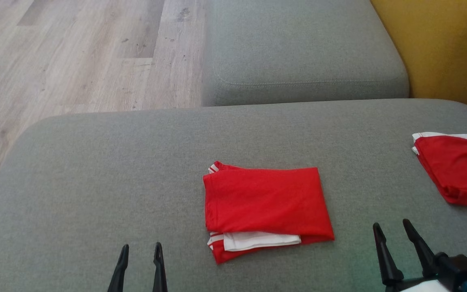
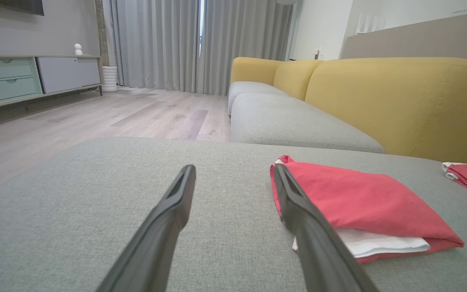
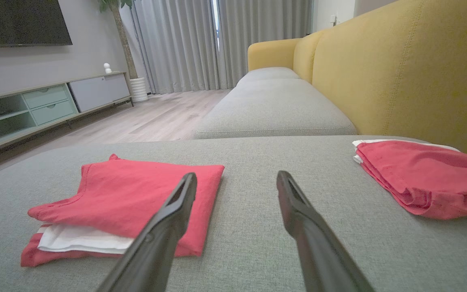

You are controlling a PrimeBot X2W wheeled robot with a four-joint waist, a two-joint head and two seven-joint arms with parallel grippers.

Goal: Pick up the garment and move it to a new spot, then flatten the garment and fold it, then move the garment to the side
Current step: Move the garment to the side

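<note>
Found the garment (image 1: 266, 202) already folded into a compact red rectangle, lying flat near the middle of the grey sofa seat (image 1: 95, 182), with white trim showing at its near edge. Noted the left tool (image 1: 142, 244) and the right tool (image 1: 390, 222) both spread wide and empty, low over the seat on the near side, one off each end of the bundle and apart from it. Judged the sideways move to be the remaining step. Took a second red garment (image 1: 456, 170) at the seat's right edge for the likely neighbour. Thought it best to come in low at the two short ends, pinch through every layer including the loose white flap, lift level and together, carry without stretching, set down just clear of the other piece, and let go only once flat. Feared a single-layer pinch undoing the fold.
</note>
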